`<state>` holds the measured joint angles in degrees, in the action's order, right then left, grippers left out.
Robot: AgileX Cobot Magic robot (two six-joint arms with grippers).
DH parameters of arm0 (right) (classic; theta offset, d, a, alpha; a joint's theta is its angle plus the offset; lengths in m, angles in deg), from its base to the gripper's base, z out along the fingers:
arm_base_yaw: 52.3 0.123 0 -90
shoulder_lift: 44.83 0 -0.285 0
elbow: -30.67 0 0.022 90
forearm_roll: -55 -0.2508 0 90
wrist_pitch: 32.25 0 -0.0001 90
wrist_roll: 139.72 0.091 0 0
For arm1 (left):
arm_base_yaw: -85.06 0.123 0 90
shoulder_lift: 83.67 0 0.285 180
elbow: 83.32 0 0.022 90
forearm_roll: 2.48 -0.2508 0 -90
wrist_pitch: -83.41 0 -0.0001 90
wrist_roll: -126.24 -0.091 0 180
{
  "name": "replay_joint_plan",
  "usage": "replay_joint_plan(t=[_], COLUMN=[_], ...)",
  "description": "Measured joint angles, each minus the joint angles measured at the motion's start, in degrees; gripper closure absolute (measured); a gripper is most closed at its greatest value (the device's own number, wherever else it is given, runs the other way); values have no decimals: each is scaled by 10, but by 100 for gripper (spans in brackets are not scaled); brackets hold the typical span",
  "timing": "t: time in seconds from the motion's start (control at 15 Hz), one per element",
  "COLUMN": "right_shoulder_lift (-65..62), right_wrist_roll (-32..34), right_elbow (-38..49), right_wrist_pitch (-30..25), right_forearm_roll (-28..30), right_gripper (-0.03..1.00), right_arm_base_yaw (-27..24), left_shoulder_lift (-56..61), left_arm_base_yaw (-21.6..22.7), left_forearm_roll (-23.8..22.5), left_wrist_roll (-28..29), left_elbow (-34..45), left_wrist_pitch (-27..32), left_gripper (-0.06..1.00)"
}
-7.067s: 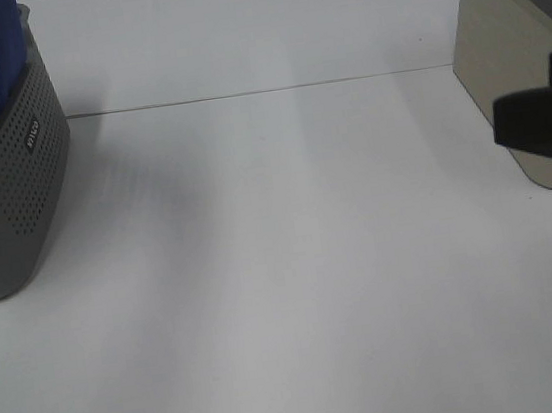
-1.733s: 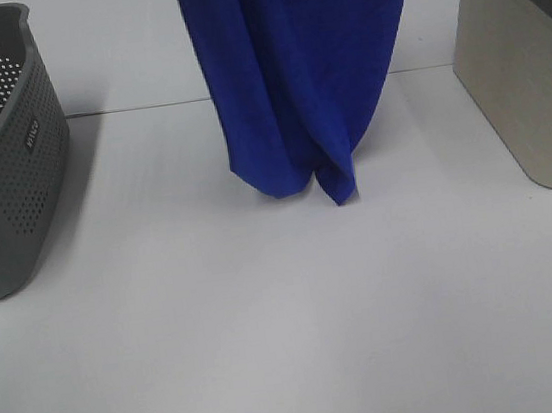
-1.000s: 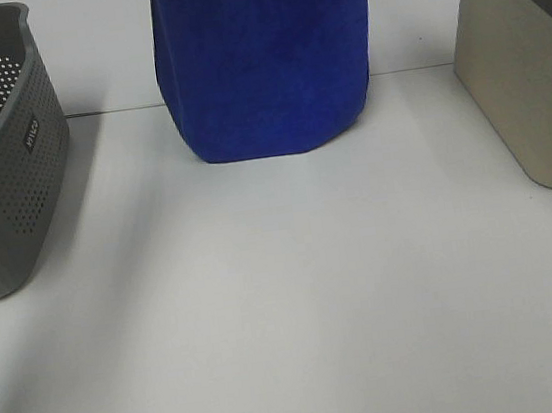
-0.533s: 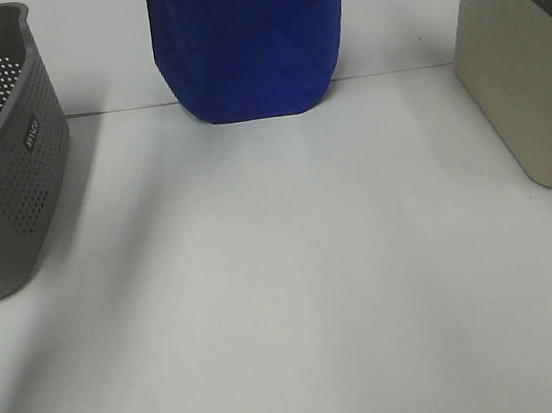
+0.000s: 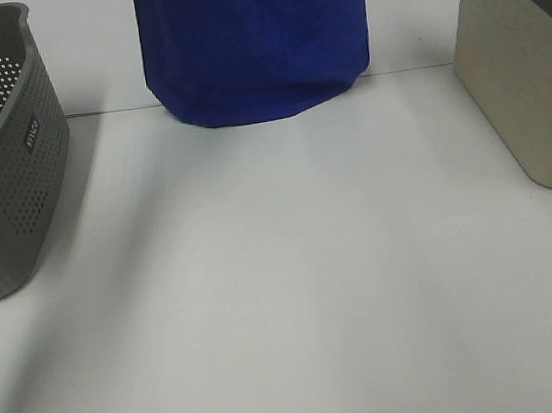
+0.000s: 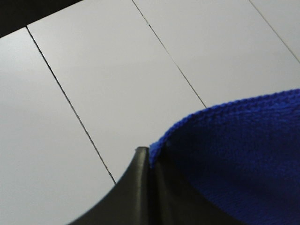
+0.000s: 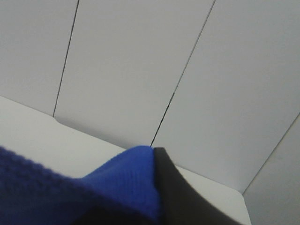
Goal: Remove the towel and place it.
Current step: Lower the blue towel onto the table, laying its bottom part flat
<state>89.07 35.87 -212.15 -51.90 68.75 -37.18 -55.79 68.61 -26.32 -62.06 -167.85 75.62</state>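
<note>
The royal-blue towel (image 5: 255,38) hangs spread out above the back middle of the white table, its lower edge just over the table's far seam. Its top runs out of the exterior high view, and neither gripper shows there. In the left wrist view my left gripper (image 6: 149,161) is shut on a corner of the towel (image 6: 243,154), black fingers pinching the hemmed edge. In the right wrist view my right gripper (image 7: 157,187) is shut on another corner of the towel (image 7: 117,183). Both wrist cameras look up at white wall panels.
A grey perforated basket (image 5: 8,159) stands at the left edge of the table. A beige bin (image 5: 526,65) with a dark rim stands at the right edge. White tabletop (image 5: 297,295) stretches between them.
The towel has gone from a bunched hanging fold to a flat spread sheet, rose toward the back, and in the last half second widened to the right and dropped slightly.
</note>
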Motion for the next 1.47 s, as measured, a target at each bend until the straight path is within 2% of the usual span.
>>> replay_joint_plan(t=[0.2,0.4,0.6,0.73,0.87,1.2,1.27,1.47], right_shoulder_lift=[-13,-37,-48,-60,-71,-108,-128,-147], right_wrist_roll=[0,0,0,0,-3,-36,-37,-37], right_elbow=[0,0,0,0,0,0,0,0], right_wrist_pitch=[-23,-57,-122,-159,-187,-319,-377,-470], right_forearm_roll=[0,0,-6,-27,-49,-153,-178,-215], right_gripper=[95,95,95,95,95,95,95,95], right_arm_base_yaw=[0,1,1,1,1,1,1,1], left_shoulder_lift=[8,42,61,78,92,146,175,193], left_arm_base_yaw=[0,-3,-22,-32,-36,-38,-39,-39], left_forearm_roll=[0,14,21,38,66,136,162,194], left_wrist_roll=[0,0,-10,-24,-36,-100,-104,-106], left_elbow=[0,-1,-1,-1,-1,-1,-1,-2], left_wrist_pitch=[37,123,245,323,364,563,635,749], left_gripper=[94,94,94,94,94,94,94,94])
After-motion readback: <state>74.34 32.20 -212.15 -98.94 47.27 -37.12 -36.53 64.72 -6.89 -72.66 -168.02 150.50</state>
